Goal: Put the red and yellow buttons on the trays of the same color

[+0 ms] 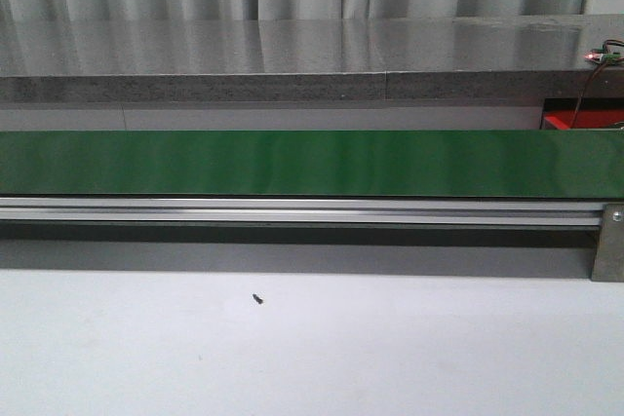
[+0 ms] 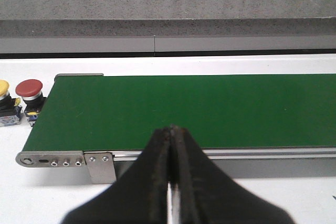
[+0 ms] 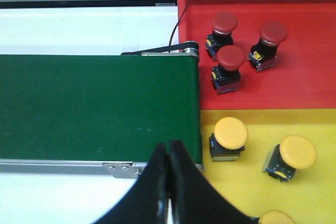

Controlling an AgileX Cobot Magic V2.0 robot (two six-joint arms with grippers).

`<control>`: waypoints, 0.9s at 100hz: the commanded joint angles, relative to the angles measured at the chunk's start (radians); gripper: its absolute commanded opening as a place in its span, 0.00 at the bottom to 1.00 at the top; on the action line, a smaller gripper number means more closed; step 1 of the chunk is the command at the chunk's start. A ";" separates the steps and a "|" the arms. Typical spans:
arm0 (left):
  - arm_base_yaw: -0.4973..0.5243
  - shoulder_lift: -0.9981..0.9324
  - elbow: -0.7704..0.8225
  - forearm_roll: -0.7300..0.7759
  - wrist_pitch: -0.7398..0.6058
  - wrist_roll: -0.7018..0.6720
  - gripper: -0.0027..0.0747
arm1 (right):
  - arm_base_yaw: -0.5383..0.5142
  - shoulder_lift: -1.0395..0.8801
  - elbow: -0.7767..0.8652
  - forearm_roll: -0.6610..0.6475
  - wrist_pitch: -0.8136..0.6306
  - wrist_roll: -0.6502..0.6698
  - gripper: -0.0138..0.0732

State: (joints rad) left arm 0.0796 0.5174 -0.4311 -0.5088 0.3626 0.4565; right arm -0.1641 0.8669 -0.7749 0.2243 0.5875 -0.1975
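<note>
In the right wrist view three red buttons (image 3: 231, 59) stand on the red tray (image 3: 304, 77), and three yellow buttons (image 3: 230, 134) sit on the yellow tray (image 3: 252, 182) beside the belt's end. My right gripper (image 3: 169, 146) is shut and empty over the belt's near edge. In the left wrist view a red button (image 2: 29, 88) and a yellow button (image 2: 3, 88) stand on the white table off the belt's other end. My left gripper (image 2: 172, 129) is shut with nothing in it, above the belt's near rail. Neither gripper shows in the front view.
A green conveyor belt (image 1: 312, 163) runs across the table with an aluminium rail (image 1: 292, 209) along its front. A grey stone ledge (image 1: 292, 60) lies behind it. A corner of the red tray (image 1: 575, 122) and some wires (image 1: 597, 60) show at the far right.
</note>
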 commanded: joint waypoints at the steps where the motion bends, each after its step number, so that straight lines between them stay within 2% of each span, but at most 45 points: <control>1: -0.008 0.003 -0.028 -0.021 -0.066 0.000 0.01 | 0.022 -0.069 0.017 0.014 -0.094 -0.010 0.02; 20: -0.008 0.003 -0.028 -0.021 -0.066 0.000 0.01 | 0.085 -0.212 0.120 0.014 -0.154 -0.010 0.02; 48: -0.008 0.003 -0.028 -0.021 -0.066 0.000 0.01 | 0.099 -0.376 0.242 0.014 -0.168 -0.010 0.02; 75: -0.006 0.005 -0.042 -0.021 -0.064 0.000 0.01 | 0.099 -0.404 0.268 0.014 -0.179 -0.010 0.02; 90: 0.038 0.065 -0.109 -0.021 -0.043 -0.018 0.01 | 0.099 -0.404 0.269 0.014 -0.191 -0.010 0.02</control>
State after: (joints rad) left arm 0.0939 0.5393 -0.4685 -0.5088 0.3671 0.4545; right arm -0.0685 0.4633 -0.4812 0.2276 0.4841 -0.1998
